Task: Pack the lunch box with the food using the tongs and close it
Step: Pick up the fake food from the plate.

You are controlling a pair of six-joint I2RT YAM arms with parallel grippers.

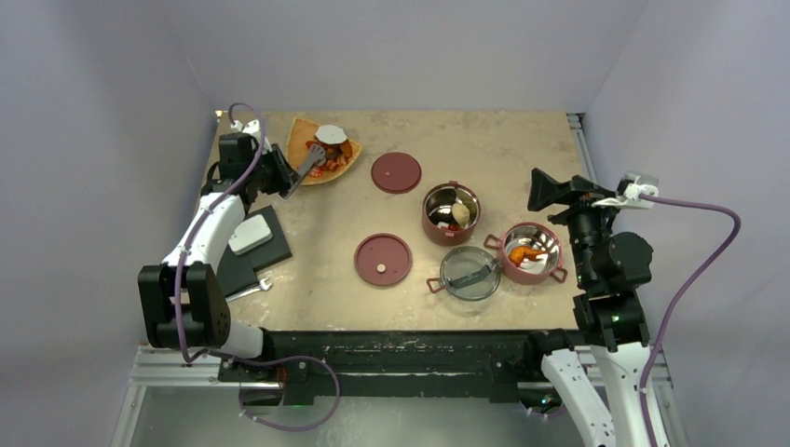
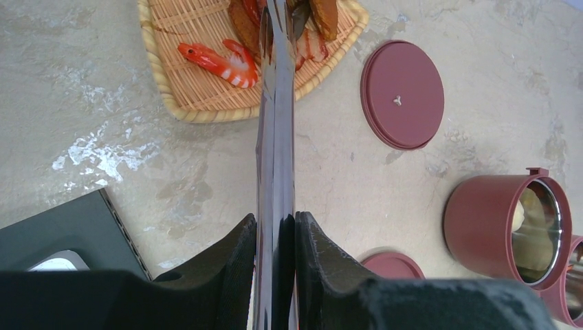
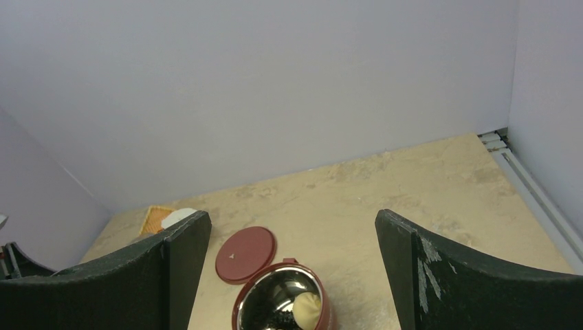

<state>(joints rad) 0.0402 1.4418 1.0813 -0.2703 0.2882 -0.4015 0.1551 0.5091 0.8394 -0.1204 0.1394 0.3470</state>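
My left gripper [image 1: 282, 177] [image 2: 275, 221] is shut on the slim silvery tongs [image 1: 307, 166] [image 2: 275, 124]. The tongs' tips reach among the food [image 1: 331, 156] on the orange woven tray [image 1: 298, 138] [image 2: 182, 96]. A red-and-white shrimp [image 2: 220, 60] lies just left of the tips. A white round slice [image 1: 331, 133] rests at the tray's far side. The lunch box stands in parts: a taller dark-red bowl [image 1: 436, 233] [image 3: 238, 311] holding a cream piece, and a second bowl [image 1: 560, 246] holding orange food. My right gripper [image 1: 538, 189] [image 3: 292, 218] hangs open above the bowls.
Two dark-red disc lids [image 1: 396, 173] [image 1: 383, 259] [image 2: 402, 93] [image 3: 246, 254] lie flat on the table. A smoky clear lid [image 1: 469, 273] lies beside the second bowl. A black pad [image 1: 244, 261] and a short silver wrench [image 1: 250, 291] sit by the left arm.
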